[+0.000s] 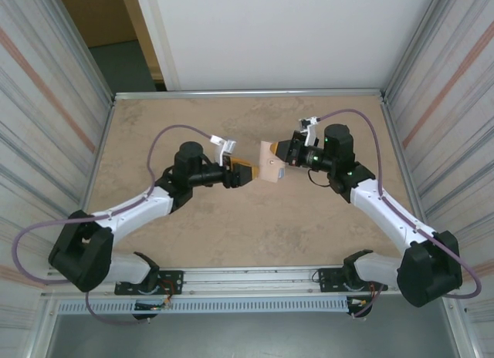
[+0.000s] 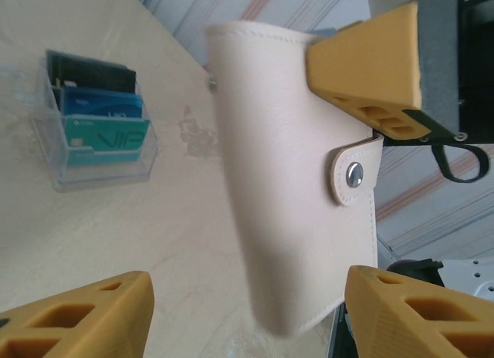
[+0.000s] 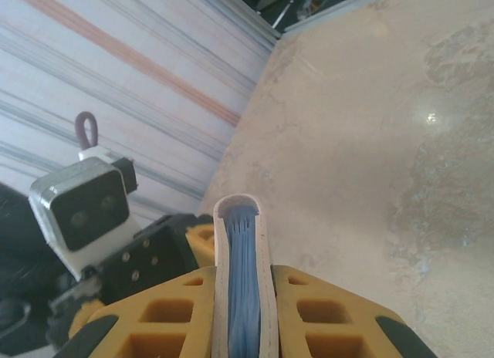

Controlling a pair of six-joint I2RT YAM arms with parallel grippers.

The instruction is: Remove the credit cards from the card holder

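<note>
Two robot arms reach from the near edge of a tan, stone-patterned table (image 1: 231,242) and meet head to head over its middle. From above, the left gripper (image 1: 244,173) points right with its yellow fingers spread. The right gripper (image 1: 279,153) points left and holds the card holder (image 1: 268,162) up off the table between the two. At that height the holder reads as a small pale tan block.

The left wrist view adds detail. Nearest, the left gripper's two fingers (image 2: 77,319) sit at the bottom corners, wide apart and not closed on anything. The holder's rounded lower end hangs in the gap between them. The holder is folded shut, cream-tan with stitched edges. Its snap tab (image 2: 353,173), with a metal stud, wraps over the right edge. Above the tab, one yellow finger (image 2: 370,61) of the right gripper presses on the holder's upper right corner. Farther back on the table stands a clear plastic tray (image 2: 100,163) with dark, blue and teal cards (image 2: 104,130) upright in tiers.

The right wrist view looks along the holder's edge. Its own fingers (image 3: 332,319) are clamped narrowly on either side. Blue layers show between the tan walls; whether they are lining or cards cannot be told. Beyond sits the left arm's wrist camera (image 3: 81,211), then the table and a striped wall (image 3: 116,80).
</note>
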